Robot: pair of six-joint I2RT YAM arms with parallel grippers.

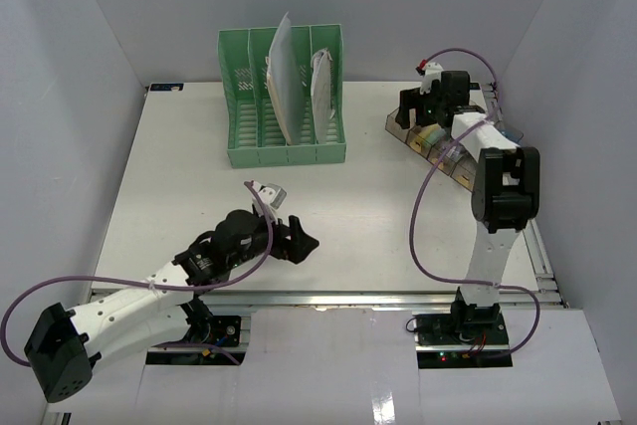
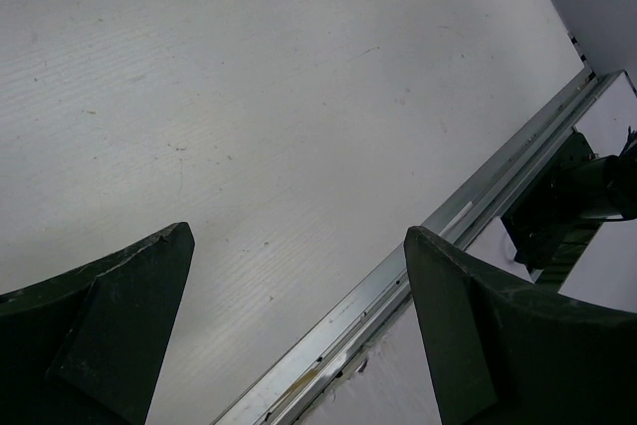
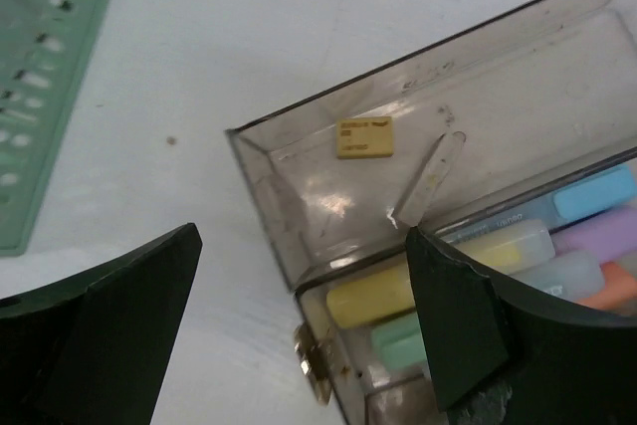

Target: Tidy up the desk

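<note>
The desk (image 1: 179, 176) is a large white tabletop with a metal rail (image 2: 478, 201) along its front edge. My left gripper (image 1: 302, 236) is open and empty, low over bare desk near the front; in the left wrist view (image 2: 299, 316) only desk surface and rail show between its fingers. My right gripper (image 1: 413, 106) is open at the back right, over the left end of a clear brown tray (image 1: 438, 143). In the right wrist view (image 3: 299, 276) its fingers straddle the tray's corner (image 3: 264, 181) and hold nothing.
A green slotted file rack (image 1: 284, 97) with upright papers (image 1: 284, 72) stands at the back centre; its edge shows in the right wrist view (image 3: 40, 67). The tray holds several pastel markers (image 3: 368, 296) and a small yellow label (image 3: 364, 136). White walls enclose the desk.
</note>
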